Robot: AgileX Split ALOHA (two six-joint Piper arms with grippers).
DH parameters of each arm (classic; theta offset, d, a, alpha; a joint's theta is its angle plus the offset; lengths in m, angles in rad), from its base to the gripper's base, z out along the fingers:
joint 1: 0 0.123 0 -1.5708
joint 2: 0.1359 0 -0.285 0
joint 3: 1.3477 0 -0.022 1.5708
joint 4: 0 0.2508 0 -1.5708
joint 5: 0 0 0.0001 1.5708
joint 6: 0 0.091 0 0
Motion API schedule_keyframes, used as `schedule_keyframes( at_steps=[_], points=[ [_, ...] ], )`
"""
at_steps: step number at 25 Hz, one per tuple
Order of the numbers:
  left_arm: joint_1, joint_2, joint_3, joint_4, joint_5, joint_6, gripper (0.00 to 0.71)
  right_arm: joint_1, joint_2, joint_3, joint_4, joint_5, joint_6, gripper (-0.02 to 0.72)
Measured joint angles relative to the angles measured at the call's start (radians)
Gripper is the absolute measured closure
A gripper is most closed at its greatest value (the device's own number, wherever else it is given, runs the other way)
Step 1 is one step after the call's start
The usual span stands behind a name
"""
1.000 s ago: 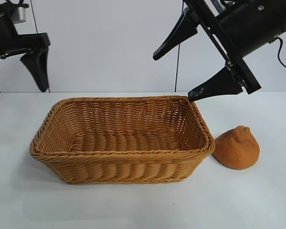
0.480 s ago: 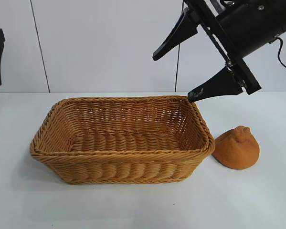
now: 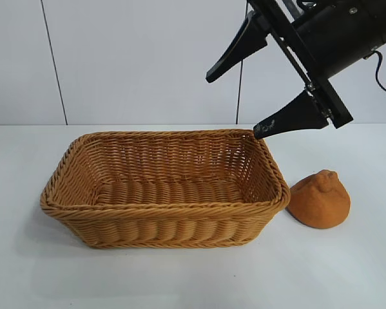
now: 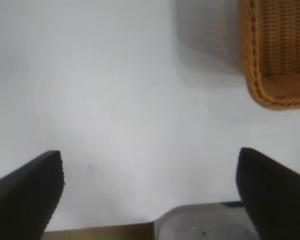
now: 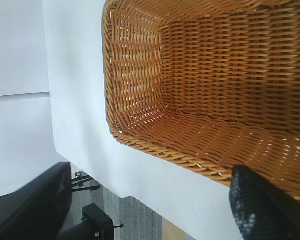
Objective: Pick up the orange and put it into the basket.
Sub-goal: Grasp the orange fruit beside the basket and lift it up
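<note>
Left arm gone from the outside view; orange not yet picked up.

A second earlier the left gripper [image 4: 150, 195] had hung at the upper left of the exterior frame; half a second earlier only a sliver showed at the left edge, and by this moment it was out of that view altogether, its own wrist camera showing its fingers [image 4: 24, 190] spread wide and empty over bare table [image 3: 25, 277], with a corner of the basket [image 3: 167, 187] at that picture's upper right. The basket sat in the centre of the exterior frame with nothing inside. The right gripper [image 3: 260, 96] held its place at the upper right above the basket's far right corner, jaws apart and empty. The orange [image 3: 319, 199] lay at lower right, just beside the basket's right wall, so the pickup probably fell to the right arm.
</note>
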Motion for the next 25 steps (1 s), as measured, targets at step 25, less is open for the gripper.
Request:
schedule_keyframes(
  at_steps=[25],
  points=[
    [0.000, -1.005, 0.554, 0.016, -0.147, -0.006, 0.044, 0.000, 0.000, -0.210, -0.456, 0.102, 0.172, 0.115]
  ],
)
